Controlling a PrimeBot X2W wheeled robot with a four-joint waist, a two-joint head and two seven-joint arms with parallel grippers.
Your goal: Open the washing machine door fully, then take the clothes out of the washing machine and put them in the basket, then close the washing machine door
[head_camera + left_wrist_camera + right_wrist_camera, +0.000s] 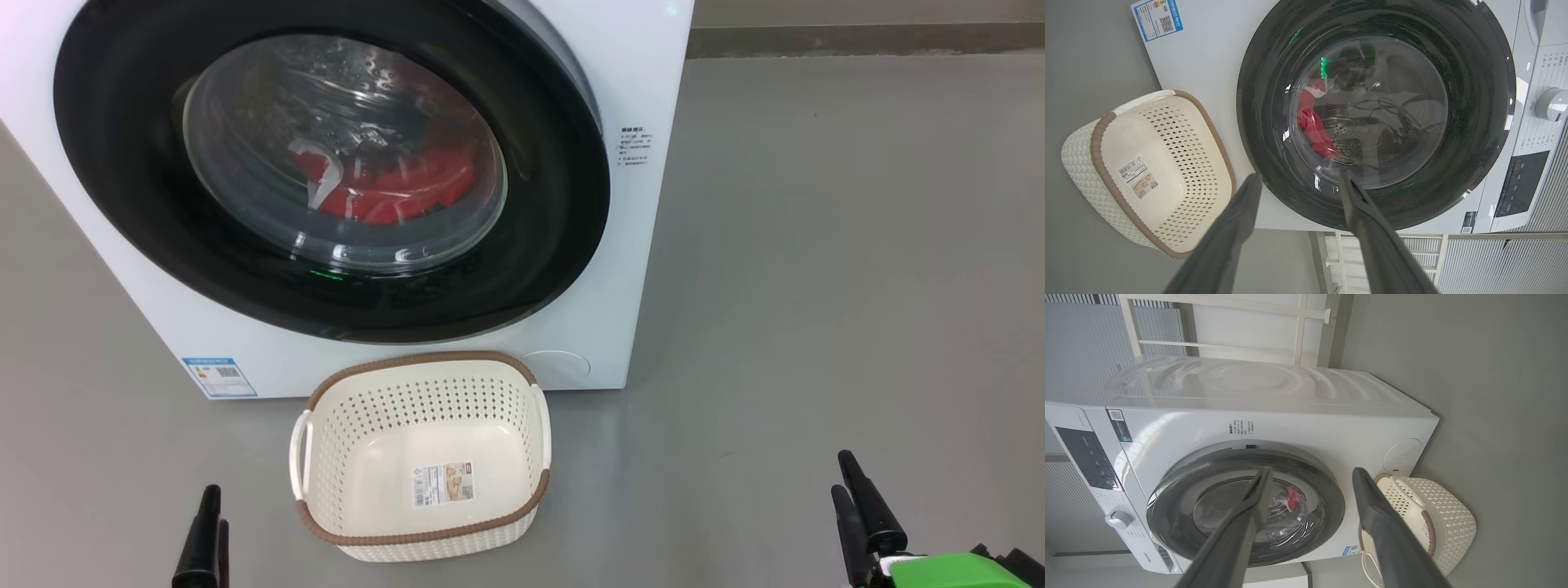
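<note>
The left tool (1300, 176) and the right tool (1312, 470) both have their two long dark fingers spread apart and hold nothing. In the head view they rest at 7 and 5 o'clock, low over the grey floor (816, 286). Between them at 6 o'clock, just in front of the machine, sits the small cream perforated plastic basket with a brown rim (424, 359), which has no clothes in it. Beyond it, toward 11 o'clock, the large round glossy black door with a bulging glass window (122, 163) looks shut against the big white front-loading washing machine (637, 245). The bright red garments with white trim (408, 192) lie inside behind the glass. The step in hand is opening the door. A grey lip shows on the ring at about 2 o'clock, probably the pull edge, so the right tool seems the better placed. It should hook one finger behind that lip and swing in an arc about the far hinge, keeping clear of the basket.
</note>
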